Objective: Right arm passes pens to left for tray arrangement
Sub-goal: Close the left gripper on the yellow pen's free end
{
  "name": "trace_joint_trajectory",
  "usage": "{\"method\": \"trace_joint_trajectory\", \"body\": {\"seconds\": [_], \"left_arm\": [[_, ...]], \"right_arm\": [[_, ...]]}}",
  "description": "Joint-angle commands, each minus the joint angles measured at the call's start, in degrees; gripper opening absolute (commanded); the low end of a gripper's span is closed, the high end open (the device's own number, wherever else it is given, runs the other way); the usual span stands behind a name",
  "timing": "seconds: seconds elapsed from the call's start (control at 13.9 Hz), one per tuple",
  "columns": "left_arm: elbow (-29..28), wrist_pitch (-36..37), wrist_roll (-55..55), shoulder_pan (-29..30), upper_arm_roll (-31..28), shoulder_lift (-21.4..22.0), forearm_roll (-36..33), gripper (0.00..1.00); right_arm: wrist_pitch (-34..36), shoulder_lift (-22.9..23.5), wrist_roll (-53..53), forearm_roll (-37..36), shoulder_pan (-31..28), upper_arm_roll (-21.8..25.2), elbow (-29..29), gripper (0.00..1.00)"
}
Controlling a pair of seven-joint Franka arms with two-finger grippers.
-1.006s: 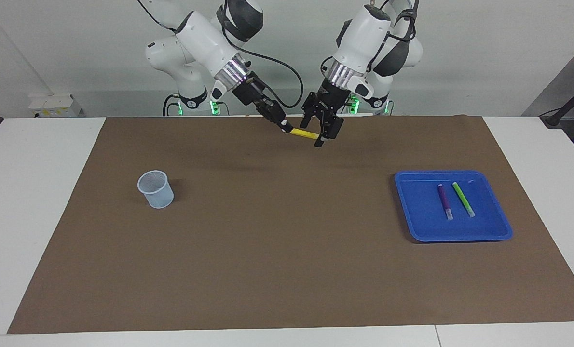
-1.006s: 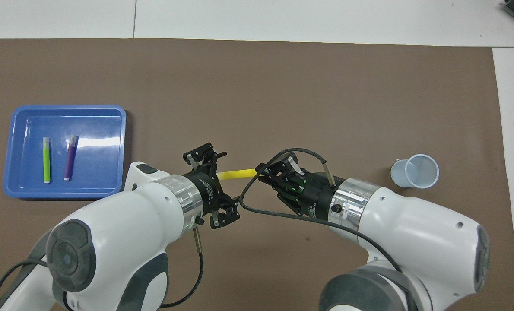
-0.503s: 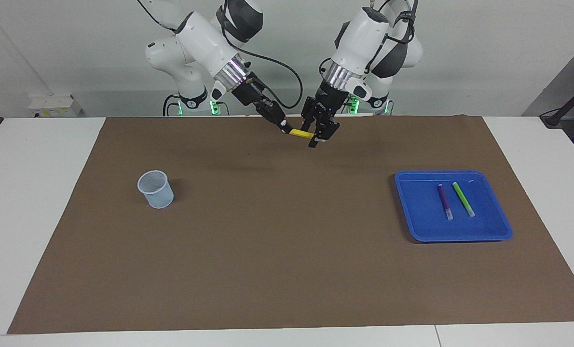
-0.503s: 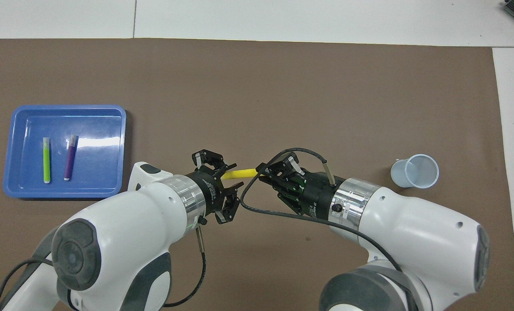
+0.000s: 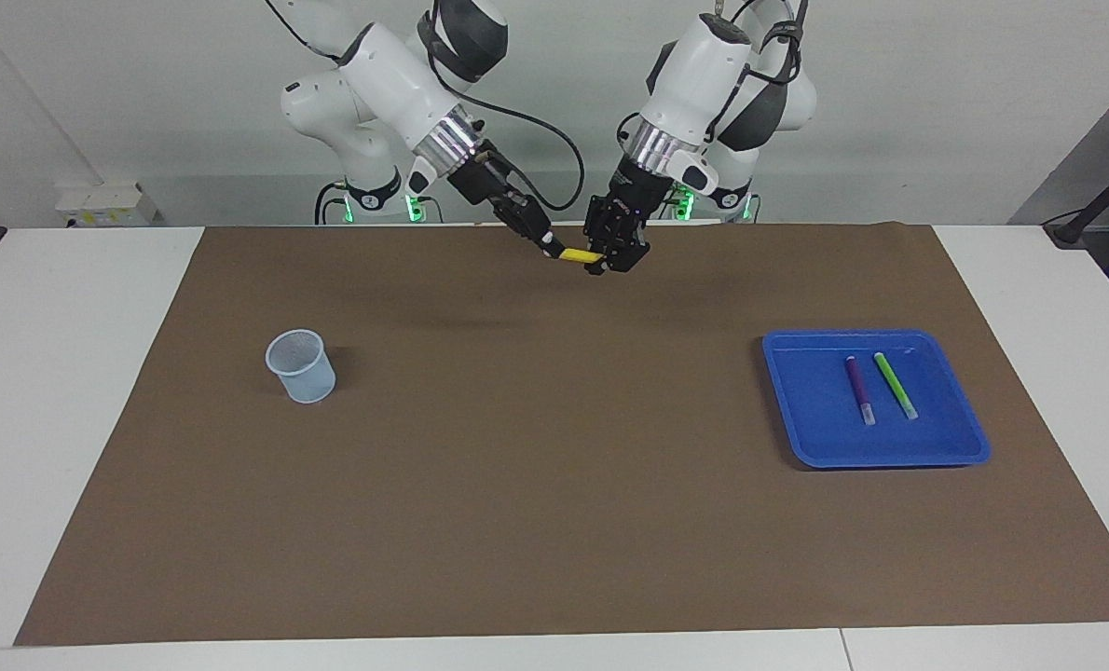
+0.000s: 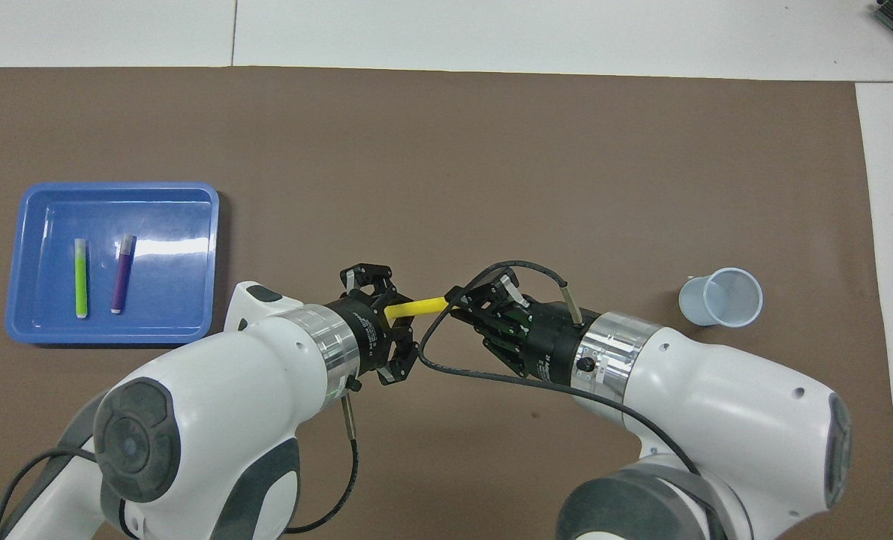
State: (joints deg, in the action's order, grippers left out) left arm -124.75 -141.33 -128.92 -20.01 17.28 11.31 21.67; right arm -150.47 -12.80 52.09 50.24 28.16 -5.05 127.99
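Yellow pen [image 5: 580,255] held level in mid-air over the brown mat [image 5: 554,485], at the robots' edge of the tabletop [image 5: 79,373], pinched at one end by the right hand [image 5: 549,246] and at the other by the left hand [image 5: 608,262]. Both hands pressed shut on the same pen: the handover itself, by all appearances, and the last of three. Purple pen [image 5: 859,389] and green pen [image 5: 895,384] already lying side by side, apart, in the blue tray [image 5: 969,438] toward the left arm's end. Next move, in all likelihood: right hand spread to let go and drawn back, then a carry by the left arm over to the tray, with a bare patch beside the two pens to aim for. Pale see-through cup [image 5: 302,365] upright toward the right arm's end, well apart. Nothing on the mat between hands and tray; only the right arm's black cable [image 6: 484,373] looping close to the left hand.
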Motion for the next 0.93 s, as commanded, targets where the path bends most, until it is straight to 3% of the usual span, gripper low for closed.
{"method": "trace_joint_trajectory", "body": {"seconds": [0.0,0.07,0.22,0.29,0.86], "left_arm": [[0.5,2.1,-1.4,-0.9,-0.1,0.4,-0.5,0.00],[0.5,2.2,-1.5,-1.5,-0.1,0.4,-0.5,0.00],[0.5,2.5,-1.5,-1.6,-0.2,0.4,-0.5,0.00],[0.5,2.5,-1.4,-1.6,-0.2,0.4,-0.5,0.00],[0.5,2.6,-1.6,-1.5,-0.2,0.4,-0.5,0.00]], "right_arm": [[0.3,-1.1,-0.2,-0.7,-1.4,-0.2,0.9,0.00],[0.3,-1.1,-0.2,-0.7,-1.4,-0.2,0.6,0.20],[0.3,-0.9,-0.1,-0.6,-1.4,-0.2,0.4,0.95],[0.3,-0.9,-0.1,-0.7,-1.4,-0.2,0.3,1.00],[3.6,-0.9,-3.9,-0.7,-2.8,0.0,0.1,1.00]]}}
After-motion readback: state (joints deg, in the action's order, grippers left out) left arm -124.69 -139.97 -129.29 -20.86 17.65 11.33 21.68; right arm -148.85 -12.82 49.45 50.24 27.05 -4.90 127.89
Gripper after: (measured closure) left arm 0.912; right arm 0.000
